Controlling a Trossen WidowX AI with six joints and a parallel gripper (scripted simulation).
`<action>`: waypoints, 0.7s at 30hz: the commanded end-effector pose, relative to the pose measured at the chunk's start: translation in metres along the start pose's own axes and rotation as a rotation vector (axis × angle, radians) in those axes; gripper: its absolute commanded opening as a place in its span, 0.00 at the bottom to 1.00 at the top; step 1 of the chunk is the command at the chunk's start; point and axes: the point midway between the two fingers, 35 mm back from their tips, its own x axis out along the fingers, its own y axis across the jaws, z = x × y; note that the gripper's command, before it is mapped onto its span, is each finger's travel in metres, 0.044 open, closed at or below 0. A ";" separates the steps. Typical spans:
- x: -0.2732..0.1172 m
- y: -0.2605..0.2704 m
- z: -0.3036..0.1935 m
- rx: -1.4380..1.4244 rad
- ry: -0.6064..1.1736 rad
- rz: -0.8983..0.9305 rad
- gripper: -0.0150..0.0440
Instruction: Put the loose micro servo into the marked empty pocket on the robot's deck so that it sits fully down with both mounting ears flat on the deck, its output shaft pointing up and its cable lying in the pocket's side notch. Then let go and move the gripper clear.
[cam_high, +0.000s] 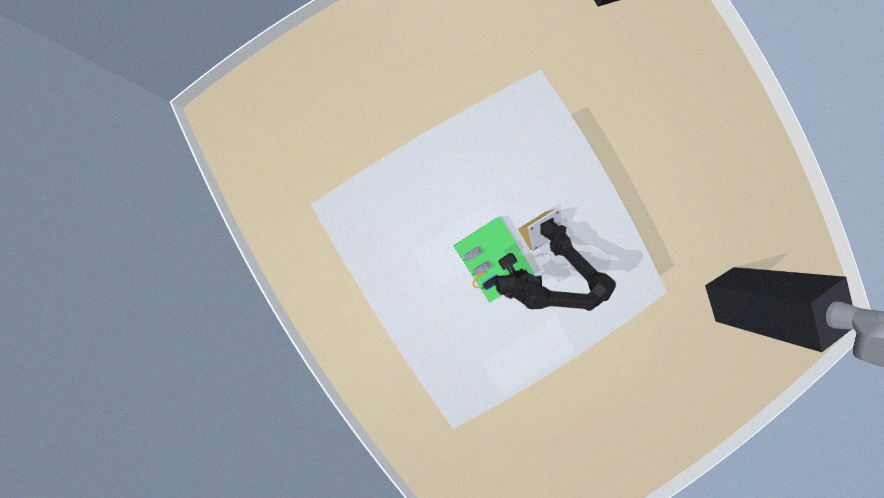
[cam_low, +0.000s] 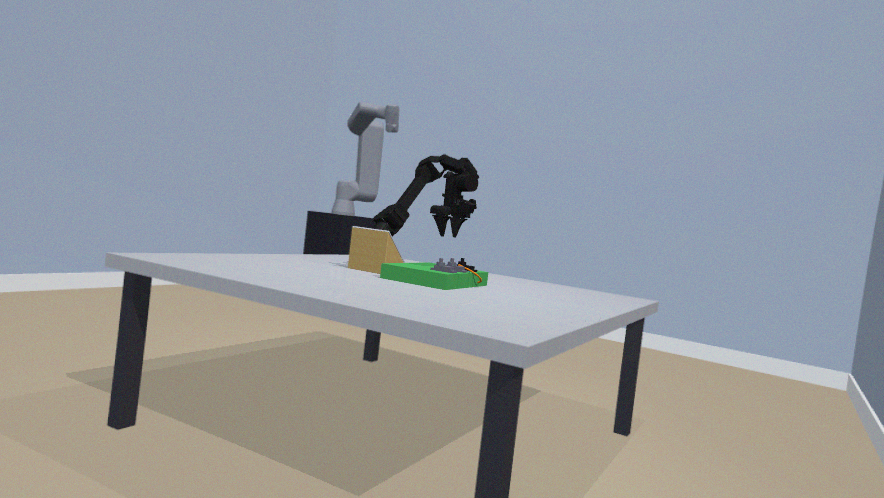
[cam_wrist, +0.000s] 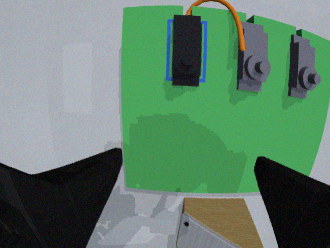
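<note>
- Your claw (cam_low: 448, 236) (cam_wrist: 190, 160) is released, its fingers spread wide with nothing between them.
- It hangs above the green deck (cam_high: 494, 238) (cam_low: 413, 275) (cam_wrist: 150, 102), fingertips pointing down and touching neither the deck nor the surface (cam_high: 395, 204) (cam_low: 278, 290) (cam_wrist: 65, 30).
- In your wrist view, the black micro servo (cam_high: 490, 282) (cam_low: 468, 266) (cam_wrist: 187, 50) lies beyond the claw, toward the deck's far edge, within the blue pocket marking (cam_wrist: 204, 52).
- It sits left of two grey servos (cam_high: 476, 260) (cam_low: 446, 266) (cam_wrist: 277, 62), apart from both fingers.
- Its orange cable (cam_high: 475, 281) (cam_low: 472, 272) (cam_wrist: 232, 16) leaves the far end and loops right toward the nearer grey one.
- You cannot tell whether the ears sit flat.
</note>
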 end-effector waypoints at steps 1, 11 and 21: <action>-0.003 0.002 -0.017 -0.008 0.017 0.004 1.00; -0.041 0.002 -0.014 -0.005 0.012 0.007 1.00; -0.046 0.002 -0.014 -0.005 0.011 0.008 1.00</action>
